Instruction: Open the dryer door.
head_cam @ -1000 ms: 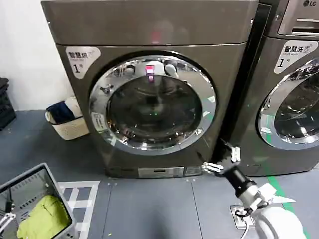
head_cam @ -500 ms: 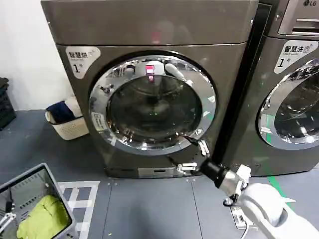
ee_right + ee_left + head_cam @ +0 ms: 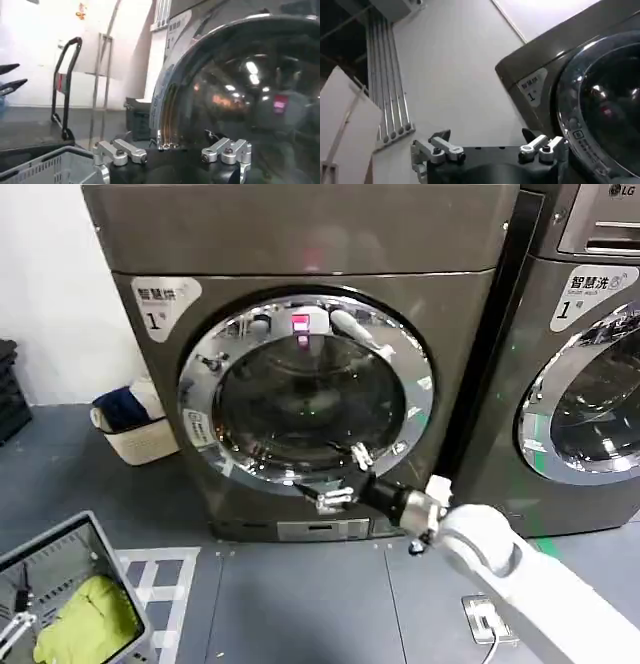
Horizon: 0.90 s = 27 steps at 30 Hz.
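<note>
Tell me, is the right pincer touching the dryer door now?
Cannot tell. In the head view the open right pincer overlaps the dryer door at its lower chrome rim, but no view shows contact or gap plainly.

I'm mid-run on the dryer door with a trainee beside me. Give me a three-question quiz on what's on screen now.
1. True or false: the dryer door is swung wide open.
2. Which tool is at the door? A) left tool B) right tool C) both
3. Fill in: the right tool sits at the door's ______ chrome rim.

Key:
1. False. The door looks closed against the machine front.
2. B. The right tool, fingers open, is at the rim; the left tool is parked off to the side, fingers open, near the basket holding a yellow-green cloth.
3. Lower.
</note>
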Each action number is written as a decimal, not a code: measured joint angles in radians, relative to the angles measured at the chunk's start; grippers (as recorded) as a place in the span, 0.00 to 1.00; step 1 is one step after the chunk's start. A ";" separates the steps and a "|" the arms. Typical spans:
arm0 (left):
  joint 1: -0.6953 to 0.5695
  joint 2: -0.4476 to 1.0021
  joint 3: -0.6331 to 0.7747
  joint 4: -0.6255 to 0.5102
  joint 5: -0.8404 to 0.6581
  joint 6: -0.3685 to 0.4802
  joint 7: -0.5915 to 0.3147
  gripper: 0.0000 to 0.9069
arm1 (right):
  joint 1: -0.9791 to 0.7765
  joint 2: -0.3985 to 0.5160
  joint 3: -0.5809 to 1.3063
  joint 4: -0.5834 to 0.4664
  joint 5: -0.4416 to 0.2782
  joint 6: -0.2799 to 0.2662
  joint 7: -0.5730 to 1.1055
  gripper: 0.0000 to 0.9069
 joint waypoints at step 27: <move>0.009 -0.011 0.002 -0.005 0.017 0.000 -0.002 1.00 | 0.180 0.196 -0.153 -0.255 -0.025 -0.005 0.002 1.00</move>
